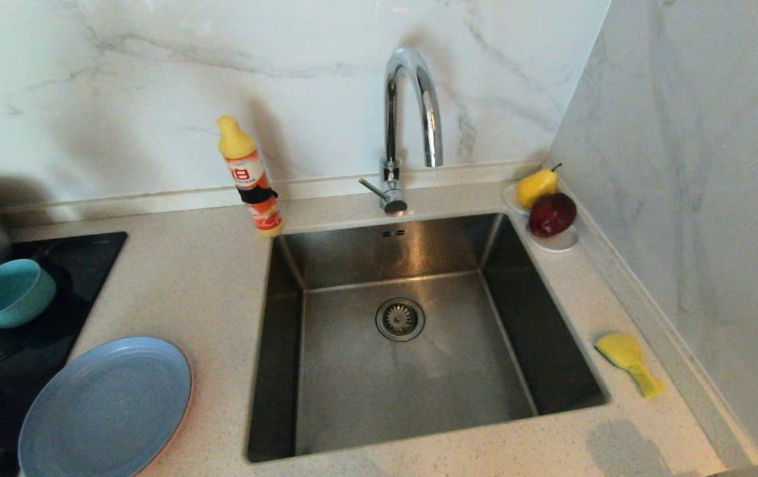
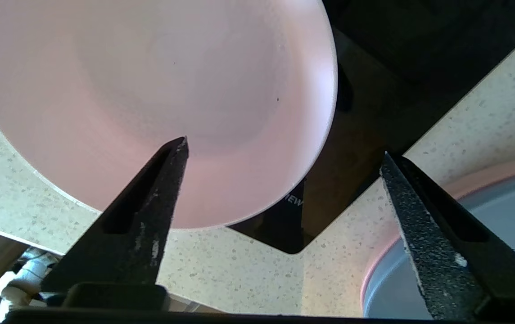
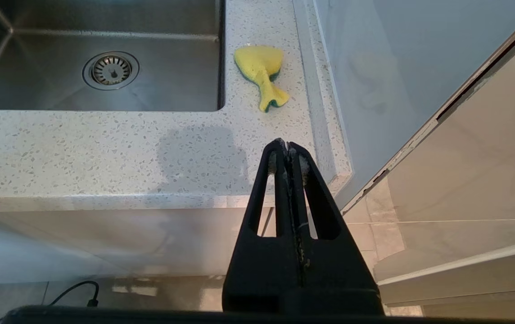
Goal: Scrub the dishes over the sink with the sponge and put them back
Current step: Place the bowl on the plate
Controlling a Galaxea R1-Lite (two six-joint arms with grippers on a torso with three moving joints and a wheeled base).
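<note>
While both arms sit outside the head view, the scene reads as follows, every place given from the sink.

Sink [image 1: 412, 344]: square steel basin set into the speckled table [image 1: 207, 285], holding nothing but its round drain strainer [image 1: 400, 318]; the chrome tap [image 1: 409, 126] stands at its far rim.

Sponge [image 1: 627, 361]: bent yellow foam with a dark green edge, lying on the table just right of the sink, near its front right corner; nothing touches it.

Grey-blue plate [image 1: 107, 407]: on the table left of the sink, near its front left corner, lying on a salmon-pink plate whose rim alone shows.

Teal bowl [image 1: 8, 291]: further left of the sink, on the black hob [image 1: 81, 258].

Pale pink dish [image 2: 149, 99]: seen mostly from the left wrist, resting partly on the table and partly on the hob; it is far left of the sink.

Left tool [image 2: 284, 148]: fingers wide apart and holding nothing, one tip [image 2: 174, 153] over the pale pink dish, the other [image 2: 397, 175] near the grey-blue plate.

Right tool [image 3: 288, 150]: fingers pressed together, empty, held above table height before the table's front edge, nearer than the sink's front right corner and apart from the sponge.

Detergent bottle [image 1: 250, 175]: upright at the sink's far left corner.

Fruit dish [image 1: 554, 238]: white, with a pear and a red apple, at the sink's far right corner.
</note>
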